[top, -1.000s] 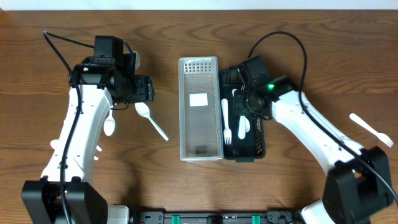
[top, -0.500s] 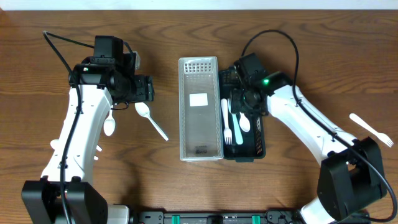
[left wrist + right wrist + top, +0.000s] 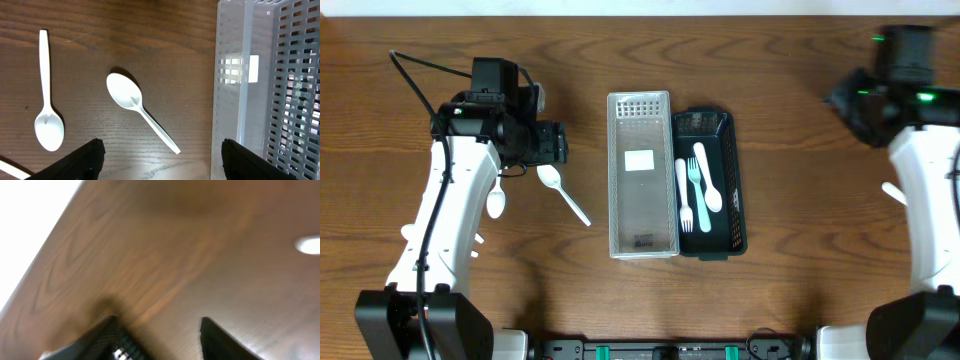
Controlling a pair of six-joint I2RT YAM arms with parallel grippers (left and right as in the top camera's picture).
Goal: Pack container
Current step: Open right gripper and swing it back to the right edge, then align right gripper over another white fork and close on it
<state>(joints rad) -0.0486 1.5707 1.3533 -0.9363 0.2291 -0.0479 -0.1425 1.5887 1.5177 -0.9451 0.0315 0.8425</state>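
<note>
A clear slotted container (image 3: 640,175) stands mid-table with a black basket (image 3: 735,215) against its right side. In the basket lie a white fork (image 3: 683,195), a pale teal fork (image 3: 698,190) and a white spoon (image 3: 710,182). My left gripper (image 3: 162,165) is open and empty, hovering by a white spoon (image 3: 140,110) left of the clear container (image 3: 265,85). A second white spoon (image 3: 48,115) lies farther left. My right gripper (image 3: 160,340) is open and empty, raised over bare table at the far right; its view is blurred.
A white fork (image 3: 892,190) lies at the right edge, partly under my right arm (image 3: 920,150). The two loose spoons also show from overhead, the nearer spoon (image 3: 563,192) and the farther spoon (image 3: 497,200). A white blur (image 3: 307,245) shows in the right wrist view.
My right arm has pulled away from the black basket to the far right back corner, leaving the teal fork in the basket. The left arm has not moved.
</note>
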